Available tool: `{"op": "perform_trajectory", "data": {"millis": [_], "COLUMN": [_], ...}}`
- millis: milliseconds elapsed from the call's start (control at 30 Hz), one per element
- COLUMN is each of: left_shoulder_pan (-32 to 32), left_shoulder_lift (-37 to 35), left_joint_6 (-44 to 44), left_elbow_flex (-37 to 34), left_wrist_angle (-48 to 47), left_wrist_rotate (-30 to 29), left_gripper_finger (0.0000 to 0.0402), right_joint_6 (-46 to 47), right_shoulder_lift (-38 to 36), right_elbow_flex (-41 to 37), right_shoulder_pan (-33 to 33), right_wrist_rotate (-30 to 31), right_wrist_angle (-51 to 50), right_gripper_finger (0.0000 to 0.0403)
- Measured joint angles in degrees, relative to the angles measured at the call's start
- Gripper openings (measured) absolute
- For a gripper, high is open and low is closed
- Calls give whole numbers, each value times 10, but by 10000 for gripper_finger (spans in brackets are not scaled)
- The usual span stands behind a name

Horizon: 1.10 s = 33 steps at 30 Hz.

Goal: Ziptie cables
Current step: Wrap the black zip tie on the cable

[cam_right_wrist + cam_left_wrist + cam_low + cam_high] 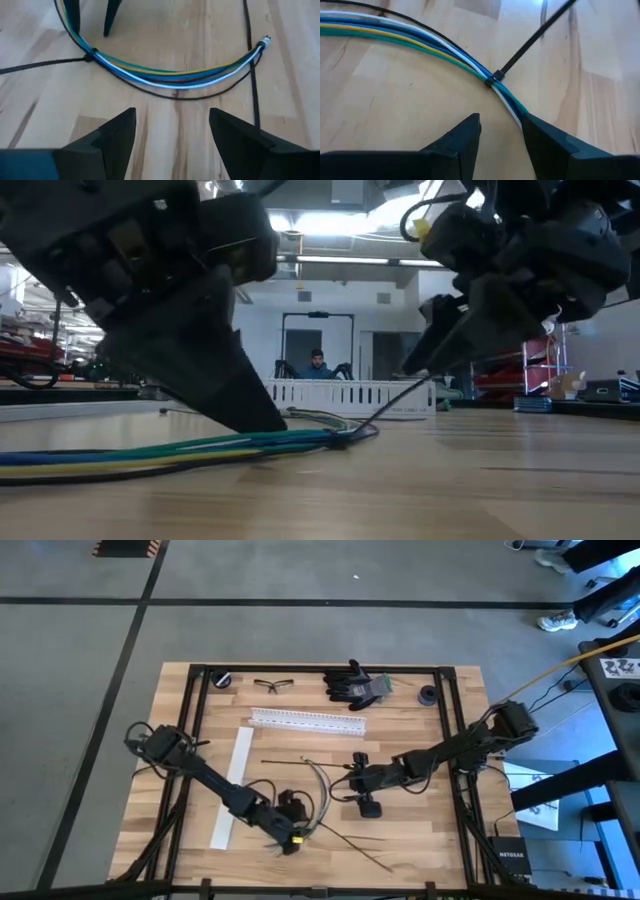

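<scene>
A curved bundle of cables [420,42], white, blue, yellow, green and black, lies on the wooden table near its front middle [322,788]. A black zip tie [495,78] girds the bundle, and its long tail [535,35] runs off to one side. My left gripper [500,120] stands open just past the tie, low over the table [262,420], one finger over the bundle. My right gripper [172,117] is open above the table right of the bundle [350,783], nothing between its fingers. My left gripper comes slanting down from the table's left. One finger [540,137] stands over the bundle a little beyond the zip tie, where the cables [516,107] run under its tip. The finger itself hides that spot, so I cannot tell whether it touches them.
A flat white strip [232,795] lies left of the bundle and a white slotted rail [308,722] behind it. A loose black tie lies across the bundle's far end. Black gloves [355,685] and safety glasses [273,685] sit at the far edge. A person [317,363] sits beyond the table.
</scene>
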Motion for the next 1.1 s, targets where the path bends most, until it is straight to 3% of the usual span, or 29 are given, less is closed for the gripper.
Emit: {"op": "perform_trajectory", "data": {"millis": [200,333,433,633,867,1100], "left_shoulder_pan": [16,18,15,22,47,95], "left_shoulder_lift": [-44,-73,-91,-108,-115,-127], "left_joint_6": [48,37,38,38,62,72], "left_elbow_flex": [83,110,110,109,109,81], "left_wrist_angle": [-194,-311,-357,-424,-428,-450], "left_wrist_rotate": [-2,-19,-46,-87,-81,-68], "left_gripper_finger": [121,113,109,107,120,168], "right_joint_6": [-13,-48,-71,-77,-77,-79], "right_shoulder_lift": [-5,-5,-8,-10,-10,-9], "right_elbow_flex": [0,0,10,46,102,111], "right_shoulder_pan": [-1,-1,-1,-3,-72,-146], "right_wrist_rotate": [8,61,102,105,24,-22], "right_wrist_angle": [-14,-8,-12,-53,-134,-184], "right_gripper_finger": [237,237,237,237,237,237]}}
